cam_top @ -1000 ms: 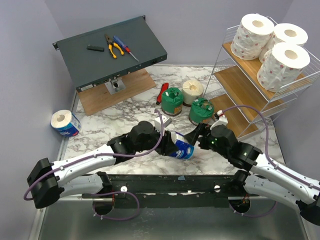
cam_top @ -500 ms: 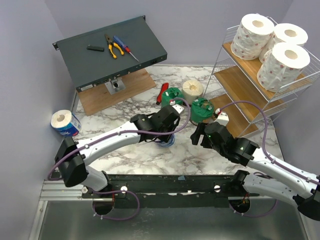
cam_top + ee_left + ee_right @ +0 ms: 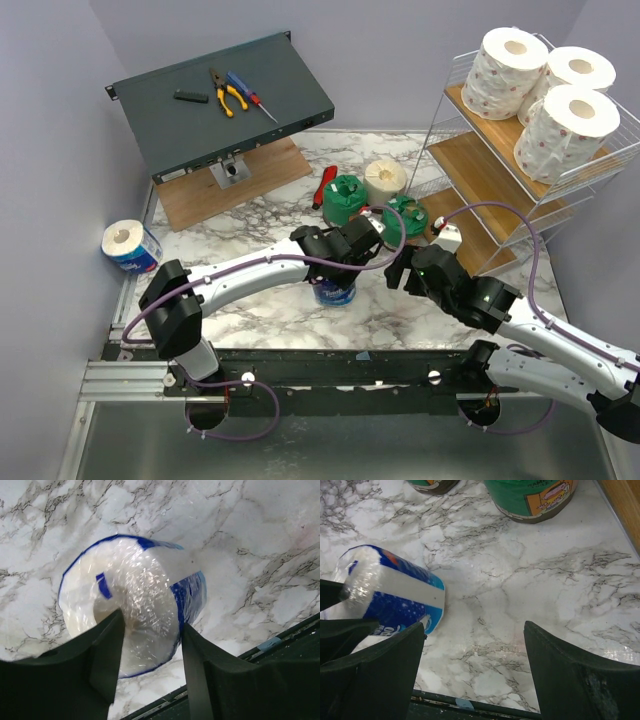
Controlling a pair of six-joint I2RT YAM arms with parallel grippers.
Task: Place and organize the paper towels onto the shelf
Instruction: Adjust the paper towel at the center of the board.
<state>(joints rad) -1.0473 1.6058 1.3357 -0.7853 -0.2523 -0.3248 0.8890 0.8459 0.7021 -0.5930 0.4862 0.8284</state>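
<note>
Left pincer (image 3: 150, 622): I see it letting go of a blue-wrapped paper towel roll (image 3: 135, 590). One finger is at the core end and the other is at the outer film.
That roll: it is near the front middle of the white marble surface (image 3: 250, 240). The right wrist view shows it tilted. I cannot tell whether its lower edge touches the surface.
Right pincer (image 3: 474, 627): it is spread wide and holds nothing. It is just beside that roll, on its right.
Green-wrapped rolls: one (image 3: 345, 198) and another (image 3: 403, 220) stand upright on the surface beyond both pincers.
Plain cream roll (image 3: 385, 180): it stands upright between the green pair, a little further back.
Second blue-wrapped roll (image 3: 130, 245): it lies at the far left edge of the surface, well apart from the rest.
White wire shelf with slanted wooden tiers (image 3: 480, 175): it stands at the right. Its top tier carries three white pink-specked rolls (image 3: 565, 125).
Red-handled tool (image 3: 325, 185): it lies just left of the farther green roll.
Dark grey flat metal box (image 3: 220, 110): it sits at the back left, tilted, with small hand tools on top.
</note>
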